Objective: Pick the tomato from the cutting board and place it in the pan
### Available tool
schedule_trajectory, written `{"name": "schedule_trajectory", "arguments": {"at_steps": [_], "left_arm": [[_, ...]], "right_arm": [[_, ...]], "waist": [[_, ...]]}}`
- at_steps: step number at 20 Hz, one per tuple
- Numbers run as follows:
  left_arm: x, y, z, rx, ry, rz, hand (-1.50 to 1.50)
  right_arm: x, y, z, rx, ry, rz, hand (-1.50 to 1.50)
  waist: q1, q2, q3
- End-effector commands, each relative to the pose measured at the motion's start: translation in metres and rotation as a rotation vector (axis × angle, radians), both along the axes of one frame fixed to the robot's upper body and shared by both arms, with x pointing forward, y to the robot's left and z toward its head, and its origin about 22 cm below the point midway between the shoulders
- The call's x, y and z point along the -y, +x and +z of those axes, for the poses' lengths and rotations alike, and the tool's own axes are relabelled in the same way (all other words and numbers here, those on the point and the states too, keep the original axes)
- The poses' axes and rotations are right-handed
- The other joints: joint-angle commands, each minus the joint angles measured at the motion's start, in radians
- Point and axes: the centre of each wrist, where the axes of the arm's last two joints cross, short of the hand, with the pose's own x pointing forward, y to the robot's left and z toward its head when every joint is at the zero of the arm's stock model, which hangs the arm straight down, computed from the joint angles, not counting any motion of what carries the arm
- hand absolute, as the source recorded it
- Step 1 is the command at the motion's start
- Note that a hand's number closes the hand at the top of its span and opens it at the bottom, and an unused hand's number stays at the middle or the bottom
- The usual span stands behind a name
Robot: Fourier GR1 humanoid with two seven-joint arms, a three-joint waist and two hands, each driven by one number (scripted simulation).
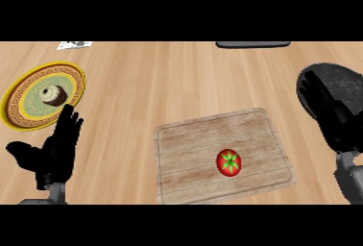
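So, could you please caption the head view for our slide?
Tomato on the cutting board; open right hand over the pan, left hand resting open.
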Motion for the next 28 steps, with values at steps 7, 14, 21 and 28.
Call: {"name": "schedule_trajectory", "arguments": {"at_steps": [7,14,21,28], "left_arm": [[0.056,0.020,0.028,0.237,0.058,-0.378,0.00],[0.068,0.014,0.007,0.256,0.042,-0.392,0.00],[0.065,-0.003,0.004,0.245,0.058,-0.397,0.00],[0.070,0.004,0.005,0.238,0.052,-0.398,0.00]], "right_arm": [[-0.067,0.028,0.088,0.337,-0.209,0.699,1.50],[0.015,0.036,0.034,0.267,0.049,0.915,-1.50],[0.011,0.046,0.067,0.340,-0.189,1.015,-1.50],[-0.057,0.062,0.087,0.264,-0.491,1.133,-1.50]], "waist": [[0.038,0.022,-0.031],[0.021,0.029,-0.026],[0.020,0.022,-0.027],[0.029,0.024,-0.028]]}}
